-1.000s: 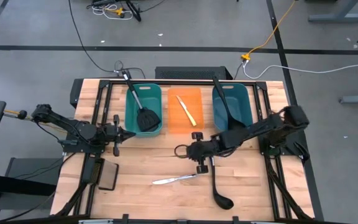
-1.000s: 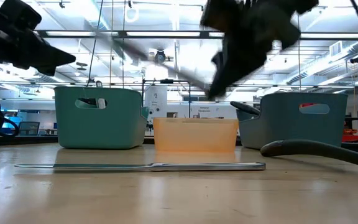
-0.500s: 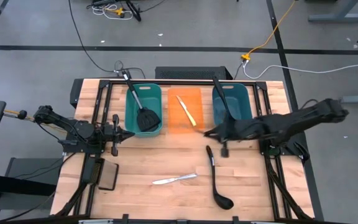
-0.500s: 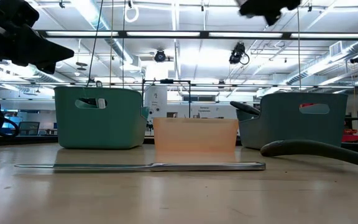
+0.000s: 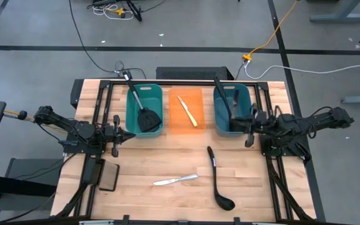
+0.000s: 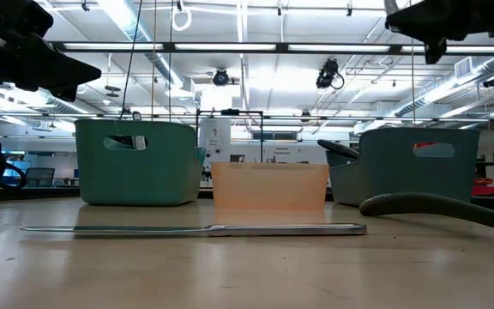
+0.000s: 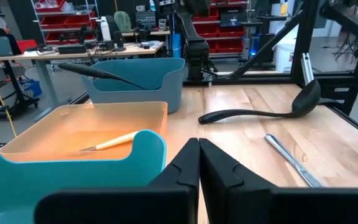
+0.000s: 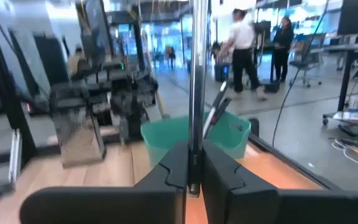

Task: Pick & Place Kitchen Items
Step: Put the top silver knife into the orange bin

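My right gripper (image 5: 237, 125) (image 8: 193, 169) hangs high over the near rim of the blue bin (image 5: 231, 107) and is shut on a thin silver knife (image 8: 194, 93). A black ladle (image 5: 215, 181) and a silver knife (image 5: 175, 180) lie flat on the table. A spatula (image 5: 146, 119) rests in the teal bin (image 5: 130, 106). A cream-handled knife (image 5: 187, 110) lies in the orange bin (image 5: 175, 125). Another ladle (image 5: 224, 100) leans in the blue bin. My left gripper (image 5: 121, 132) (image 7: 199, 149) waits shut and empty beside the teal bin. My right gripper pinches the knife's lower end (image 8: 194, 158) between its two fingers. The fingers lie level and point toward the table's left. The knife stands upright above them, lifted clear of everything. I cannot tell whether the held end is handle or blade.
A box-like thing with a grey-tan face stands at the near left. Dark frame rails (image 5: 102, 112) run along both table sides. The bins line the far edge. Bare wood (image 5: 161, 153) lies between the bins and the loose knife and ladle. People stand in the room beyond.
My right gripper has risen from above the ladle's handle at mid-table and swung toward the table's right edge, its arm drawn back, and now hangs over the blue bin's near rim. The ladle and the knife on the table have stayed put.
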{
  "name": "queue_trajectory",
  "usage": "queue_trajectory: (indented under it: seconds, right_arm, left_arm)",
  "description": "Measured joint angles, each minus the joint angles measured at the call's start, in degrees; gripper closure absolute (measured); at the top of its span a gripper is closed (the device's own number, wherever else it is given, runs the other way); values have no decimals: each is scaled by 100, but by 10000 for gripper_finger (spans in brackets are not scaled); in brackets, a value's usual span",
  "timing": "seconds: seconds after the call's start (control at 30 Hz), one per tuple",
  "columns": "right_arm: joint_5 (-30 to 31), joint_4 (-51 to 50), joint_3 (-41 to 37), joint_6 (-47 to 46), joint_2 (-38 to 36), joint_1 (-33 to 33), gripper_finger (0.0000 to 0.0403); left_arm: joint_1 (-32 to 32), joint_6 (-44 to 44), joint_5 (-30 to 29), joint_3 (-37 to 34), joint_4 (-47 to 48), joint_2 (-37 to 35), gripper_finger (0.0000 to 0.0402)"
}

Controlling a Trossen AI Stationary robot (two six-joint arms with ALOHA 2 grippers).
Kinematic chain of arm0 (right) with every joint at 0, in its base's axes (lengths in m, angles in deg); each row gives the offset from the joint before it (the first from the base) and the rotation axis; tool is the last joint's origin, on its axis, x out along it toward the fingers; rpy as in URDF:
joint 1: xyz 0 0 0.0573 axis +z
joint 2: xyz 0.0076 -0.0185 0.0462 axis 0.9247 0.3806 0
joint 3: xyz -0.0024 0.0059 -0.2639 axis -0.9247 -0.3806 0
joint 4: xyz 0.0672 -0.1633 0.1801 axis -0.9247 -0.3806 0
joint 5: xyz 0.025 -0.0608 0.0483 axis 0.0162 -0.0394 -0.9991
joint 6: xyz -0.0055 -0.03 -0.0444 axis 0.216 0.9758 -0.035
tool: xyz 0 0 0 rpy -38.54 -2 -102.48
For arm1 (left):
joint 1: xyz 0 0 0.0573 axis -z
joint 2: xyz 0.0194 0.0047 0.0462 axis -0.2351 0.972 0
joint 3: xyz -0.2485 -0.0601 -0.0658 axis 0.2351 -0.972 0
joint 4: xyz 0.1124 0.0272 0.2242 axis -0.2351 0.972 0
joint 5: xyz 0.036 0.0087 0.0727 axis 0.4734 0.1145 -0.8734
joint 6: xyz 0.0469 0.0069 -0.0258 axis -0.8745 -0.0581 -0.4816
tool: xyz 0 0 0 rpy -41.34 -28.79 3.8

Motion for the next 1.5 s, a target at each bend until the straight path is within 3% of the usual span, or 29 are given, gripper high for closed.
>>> queue_trajectory:
  seconds: [0.33,0.6,0.77,0.97,1.13,1.3,1.5]
  right_arm:
    - [96,1141,-1069,14,-647,0,377]
    - [342,883,-887,18,-621,0,377]
    - [873,-467,207,-24,-168,-11,377]
    - [1414,-2710,2268,-706,1252,-341,377]
    - [492,-3861,3836,-942,2661,-934,377]
    - [-151,-5657,5335,-1561,4128,-1668,377]
    - [-1226,-6373,6244,-1656,5523,-2429,377]
  left_arm:
    - [-2,38,48,0,6,2,385]
    - [0,37,75,0,7,2,395]
    - [0,26,71,0,7,2,386]
    - [0,-24,71,0,7,2,381]
    - [0,0,69,-2,7,2,389]
    - [-1,2,69,-2,5,4,392]
    - [0,4,69,-4,4,4,386]
